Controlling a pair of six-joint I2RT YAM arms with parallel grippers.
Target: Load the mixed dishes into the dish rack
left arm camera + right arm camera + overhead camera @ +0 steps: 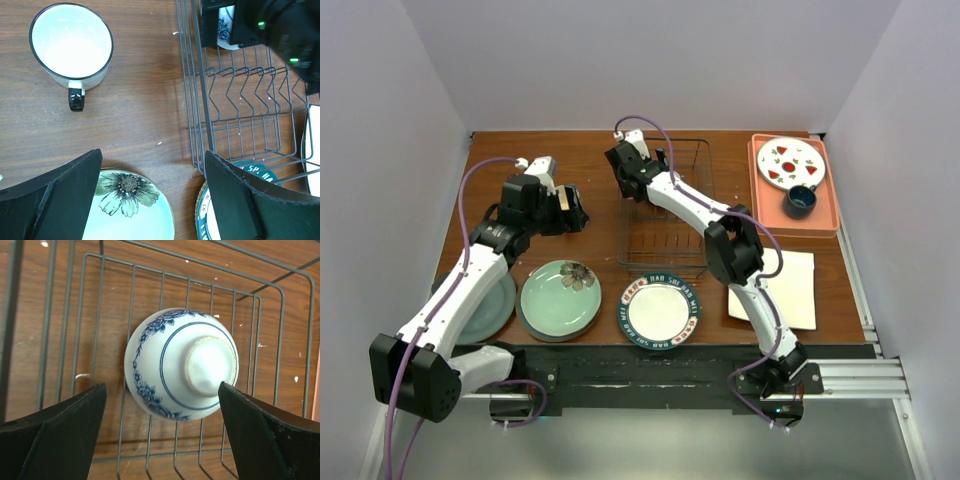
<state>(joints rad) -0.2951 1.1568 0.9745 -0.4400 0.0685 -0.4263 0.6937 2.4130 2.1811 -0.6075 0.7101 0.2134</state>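
Observation:
A small blue-white patterned bowl point(180, 365) lies upside down on the floor of the dark wire dish rack point(665, 215), at its far end. My right gripper point(161, 386) hangs open just above it, one finger on each side and neither touching it. Over the table left of the rack point(240, 100), my left gripper point(152, 155) is open and holds nothing. The cream mug point(71, 47) stands upright ahead of it. The pale green flower plate point(560, 298) rests on a darker teal plate point(523, 320). The white plate with a dark patterned rim point(660, 310) and the white square plate point(790, 290) lie near the front edge.
An orange tray point(825, 215) at the back right carries a white plate with red marks point(790, 163) and a dark blue cup point(801, 201). A grey-green plate point(490, 305) lies partly under my left arm at the front left.

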